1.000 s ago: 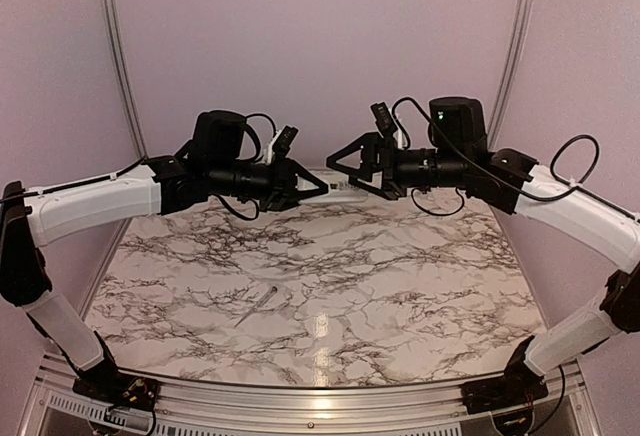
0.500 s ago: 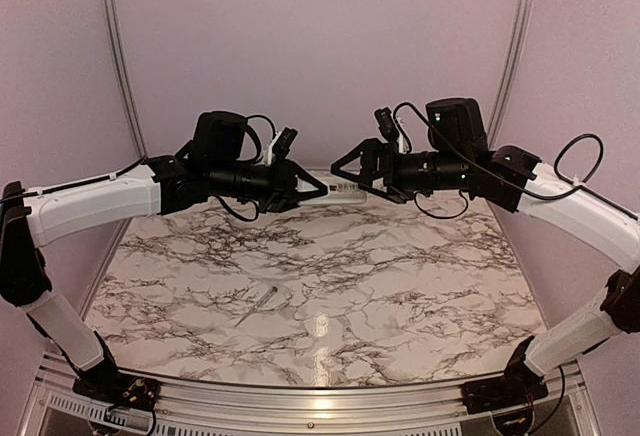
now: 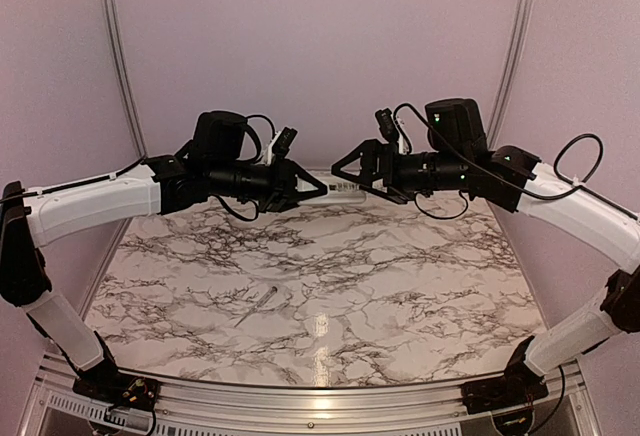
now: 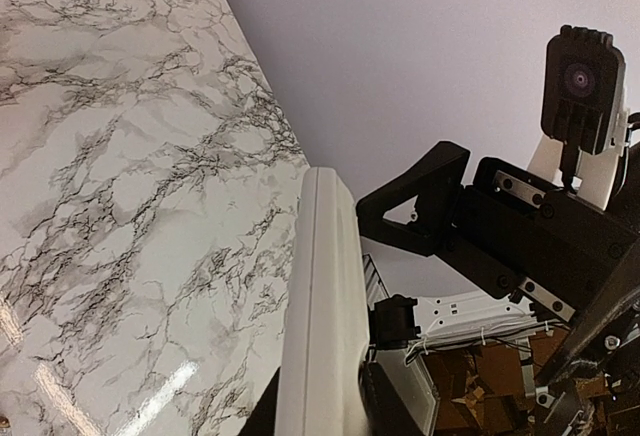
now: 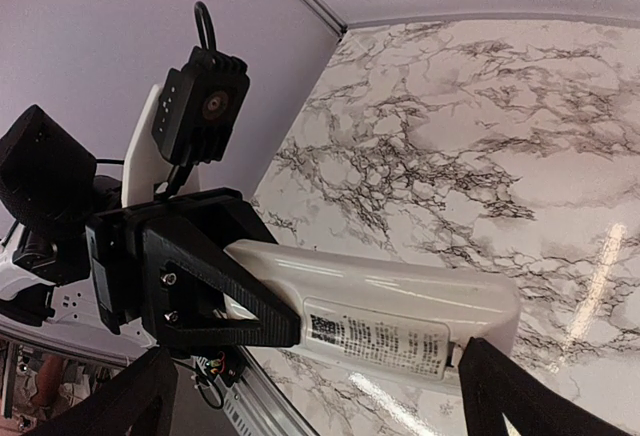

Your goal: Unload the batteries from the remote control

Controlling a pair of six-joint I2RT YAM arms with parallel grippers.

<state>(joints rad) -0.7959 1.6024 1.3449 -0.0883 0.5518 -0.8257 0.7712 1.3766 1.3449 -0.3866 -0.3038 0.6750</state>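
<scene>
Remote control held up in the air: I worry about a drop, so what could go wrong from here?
1. The left gripper clamps the remote control by one end only, well above the table. A push from the open right gripper, which flanks its free end, could twist it loose.
2. No batteries show yet; if they come out up here, they may fall and roll away.

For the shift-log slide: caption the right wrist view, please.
Left hand grips the remote above the table, label showing; right hand open near its free end.
</scene>
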